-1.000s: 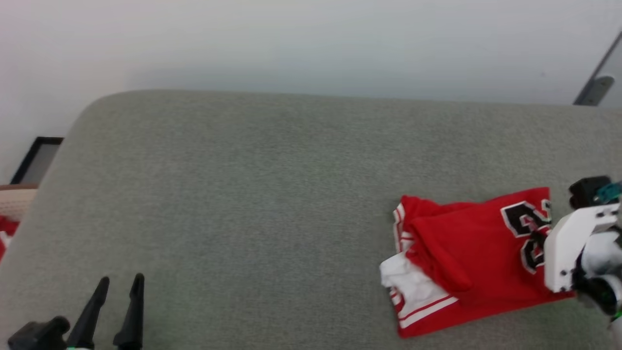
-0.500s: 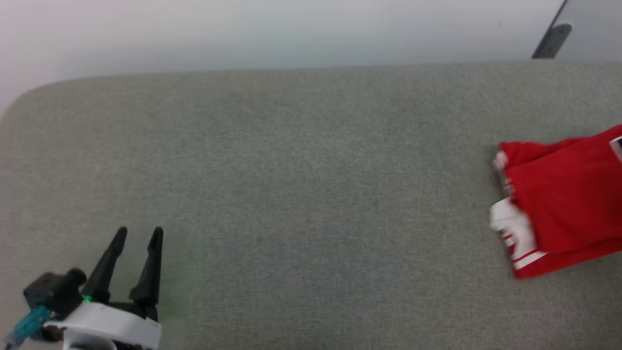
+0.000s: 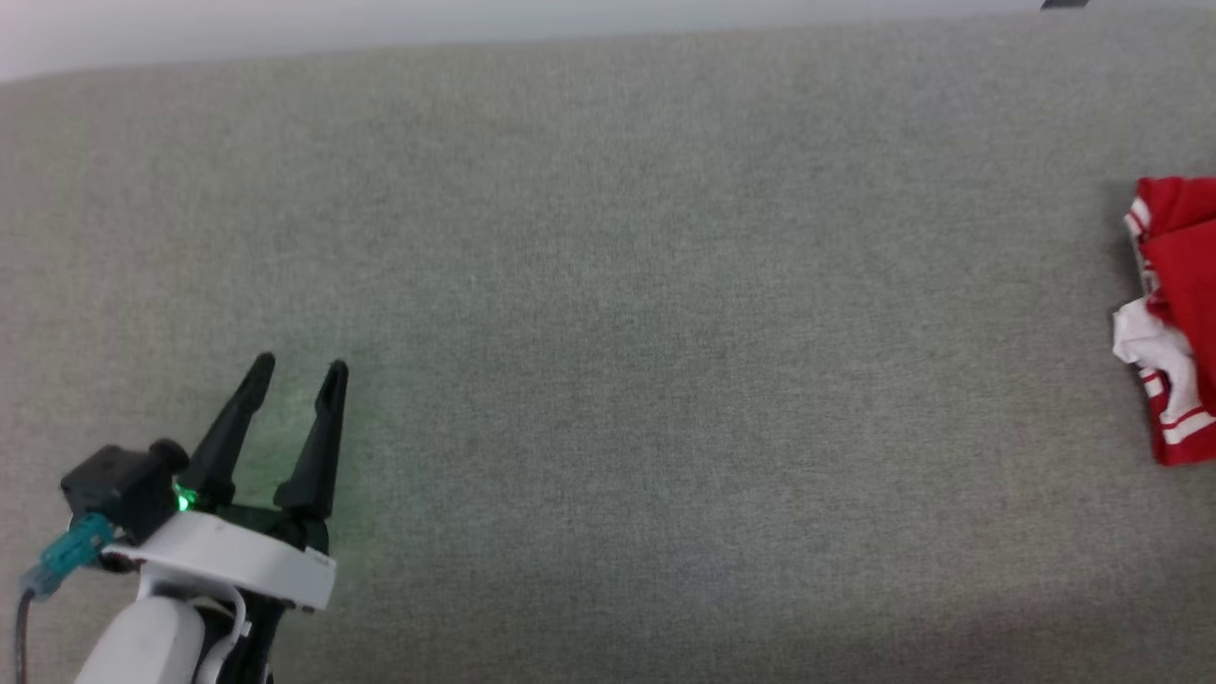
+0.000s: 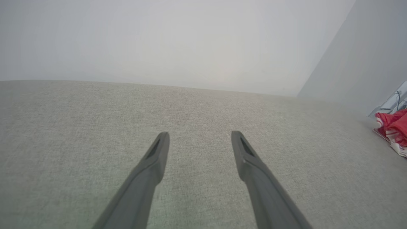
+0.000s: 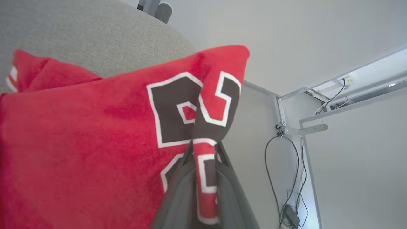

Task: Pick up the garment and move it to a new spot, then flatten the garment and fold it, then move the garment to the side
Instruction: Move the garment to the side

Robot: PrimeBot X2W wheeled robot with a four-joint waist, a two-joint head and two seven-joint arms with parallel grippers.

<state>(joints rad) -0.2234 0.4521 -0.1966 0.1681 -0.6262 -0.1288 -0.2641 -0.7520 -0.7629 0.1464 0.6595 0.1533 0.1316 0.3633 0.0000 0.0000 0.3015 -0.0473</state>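
Grey-green upholstered surface, pale wall behind. The folded red jersey lies at the surface's right end, with its white sleeve and striped trim toward the middle. The right gripper is clamped on a fold of cloth at the black lettering. The left gripper is over the left part near the front edge, jaws spread wide, holding nothing, well apart from the jersey.

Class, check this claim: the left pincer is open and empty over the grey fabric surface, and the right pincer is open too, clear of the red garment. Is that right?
No. The right pincer is shut on a fold of the red garment, as the right wrist view shows. The left pincer is indeed open and empty over the grey fabric surface.
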